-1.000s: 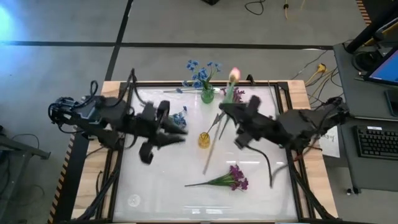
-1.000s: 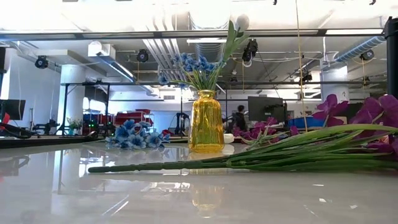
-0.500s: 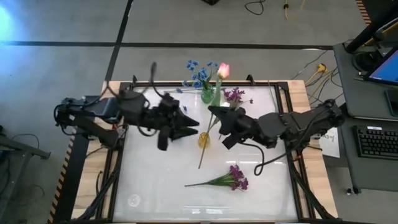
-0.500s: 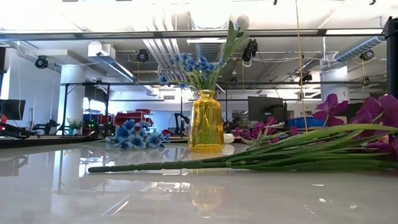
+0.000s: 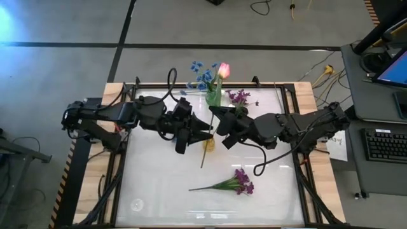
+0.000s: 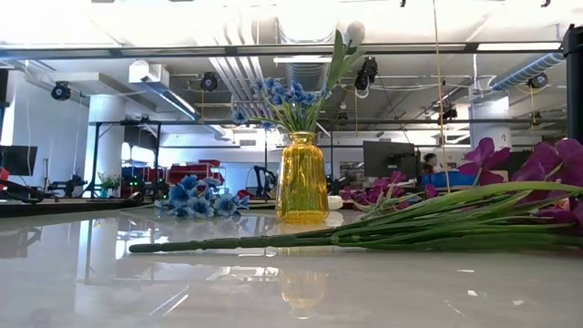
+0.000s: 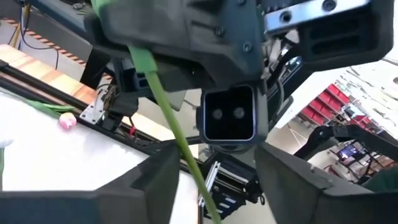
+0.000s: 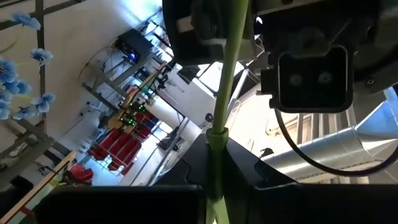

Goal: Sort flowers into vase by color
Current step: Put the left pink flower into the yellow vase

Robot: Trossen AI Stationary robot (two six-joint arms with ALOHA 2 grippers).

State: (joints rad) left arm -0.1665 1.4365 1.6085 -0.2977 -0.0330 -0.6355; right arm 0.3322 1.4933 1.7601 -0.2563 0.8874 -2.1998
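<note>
With our right gripper [image 5: 218,122] pinching the pink tulip [image 5: 223,70] stem mid-table, we should center our left gripper [image 5: 205,133], jaws spread, squarely around the stem before closing.

Both arms are matte black, built of chunky angular segments, each trailing a looping black cable [image 5: 170,81]. The left arm [image 5: 121,116] and the right arm [image 5: 299,127] each end in 2 wedge-shaped dark fingers [image 7: 149,186]. A wrist housing carries a boxy black camera module [image 7: 229,114] with 2 small lenses, silver screws and a pale metal bracket [image 7: 298,17].
</note>
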